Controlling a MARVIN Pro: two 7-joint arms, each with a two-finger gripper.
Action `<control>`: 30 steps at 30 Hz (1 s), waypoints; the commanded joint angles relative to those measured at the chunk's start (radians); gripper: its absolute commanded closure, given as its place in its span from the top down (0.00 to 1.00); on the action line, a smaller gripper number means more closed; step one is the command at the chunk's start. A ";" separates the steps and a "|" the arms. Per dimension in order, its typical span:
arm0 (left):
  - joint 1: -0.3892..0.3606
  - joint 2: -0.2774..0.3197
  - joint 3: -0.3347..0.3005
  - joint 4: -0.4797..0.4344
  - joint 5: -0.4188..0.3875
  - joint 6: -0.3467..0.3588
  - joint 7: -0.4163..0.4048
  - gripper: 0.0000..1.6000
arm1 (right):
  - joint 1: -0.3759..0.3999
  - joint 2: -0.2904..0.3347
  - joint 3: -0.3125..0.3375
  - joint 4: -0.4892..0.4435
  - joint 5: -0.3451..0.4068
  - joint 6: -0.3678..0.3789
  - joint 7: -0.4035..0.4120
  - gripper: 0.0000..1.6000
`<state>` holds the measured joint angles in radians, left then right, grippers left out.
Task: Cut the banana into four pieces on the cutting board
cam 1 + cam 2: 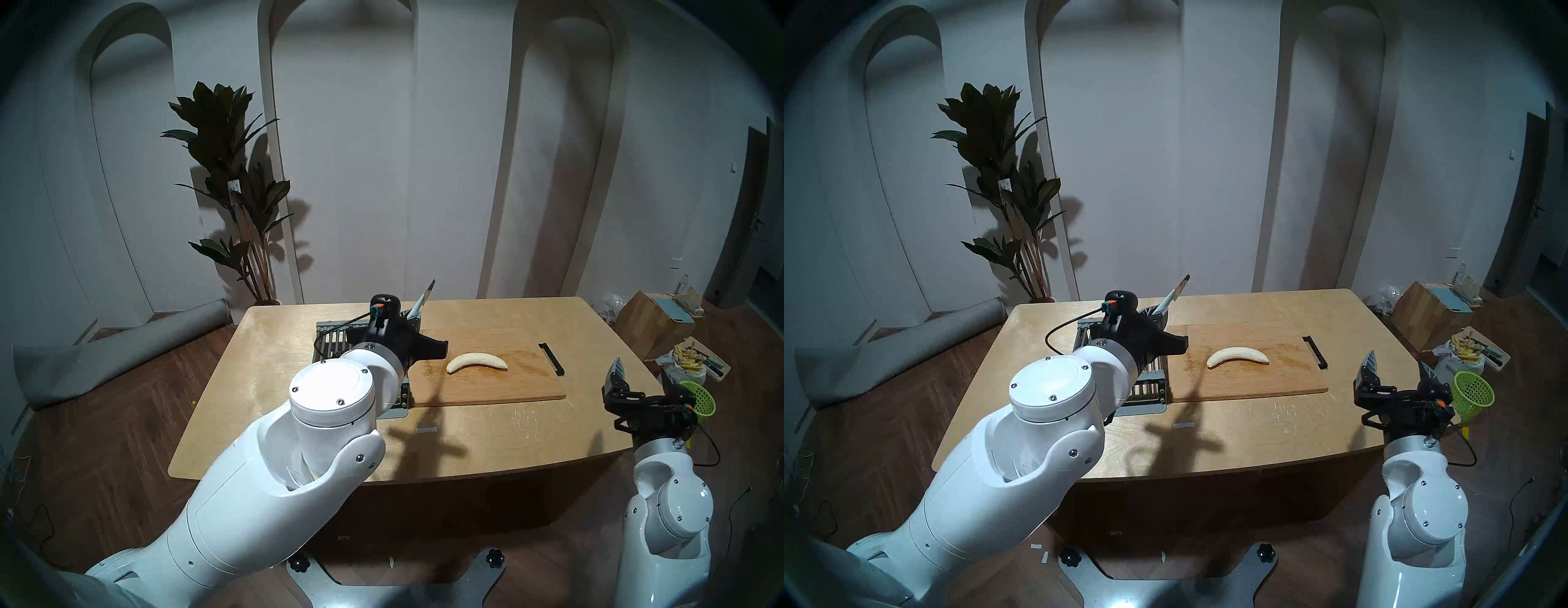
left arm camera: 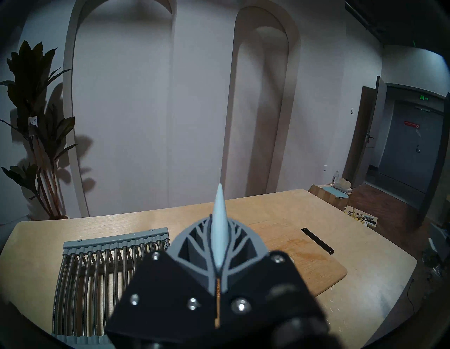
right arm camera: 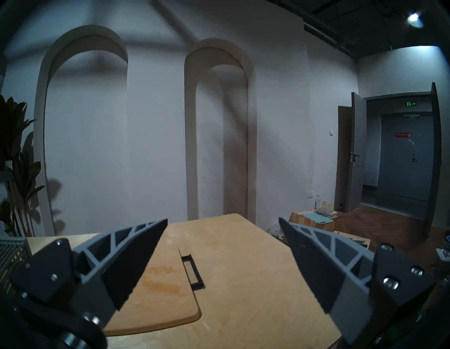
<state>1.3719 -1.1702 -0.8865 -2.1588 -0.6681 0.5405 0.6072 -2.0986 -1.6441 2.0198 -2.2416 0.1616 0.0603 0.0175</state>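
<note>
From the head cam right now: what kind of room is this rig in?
Probably a staged indoor test room, not a real kitchen: a lone wooden table with a cutting board, arched wall niches, a potted plant, and a wooden box on the floor.

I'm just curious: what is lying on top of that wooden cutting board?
Only a whole peeled banana lies on the cutting board, near its middle, uncut. The board's left edge is partly hidden behind the left hand, which holds a knife, so that strip cannot be checked.
</note>
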 commanded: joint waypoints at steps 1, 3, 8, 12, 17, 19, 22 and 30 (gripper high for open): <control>-0.007 0.003 -0.005 -0.004 0.003 -0.033 -0.023 0.00 | 0.084 0.068 0.119 -0.027 0.050 0.023 0.002 1.00; -0.008 0.004 -0.004 -0.001 0.002 -0.038 -0.031 0.00 | 0.108 0.093 0.157 -0.006 0.068 0.037 0.008 1.00; -0.011 0.004 0.001 0.005 0.001 -0.053 -0.052 0.00 | 0.167 0.157 0.233 0.062 0.119 0.079 0.029 1.00; -0.012 0.010 0.006 0.006 -0.002 -0.067 -0.083 0.00 | 0.209 0.204 0.274 0.123 0.162 0.113 0.053 1.00; -0.003 0.011 0.010 0.006 -0.001 -0.085 -0.102 0.00 | 0.261 0.255 0.314 0.215 0.181 0.148 0.097 0.09; 0.002 0.012 0.011 0.008 -0.003 -0.093 -0.108 0.00 | 0.278 0.270 0.325 0.253 0.182 0.161 0.117 0.00; 0.007 0.015 0.013 0.011 -0.001 -0.107 -0.118 0.00 | 0.296 0.301 0.335 0.309 0.178 0.172 0.143 0.00; 0.019 0.023 0.007 0.024 0.005 -0.148 -0.138 0.00 | 0.283 0.382 0.323 0.439 0.162 0.164 0.219 0.00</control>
<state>1.3857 -1.1514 -0.8705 -2.1310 -0.6682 0.4376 0.4867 -1.8309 -1.3604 2.3478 -1.8612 0.3399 0.2452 0.1813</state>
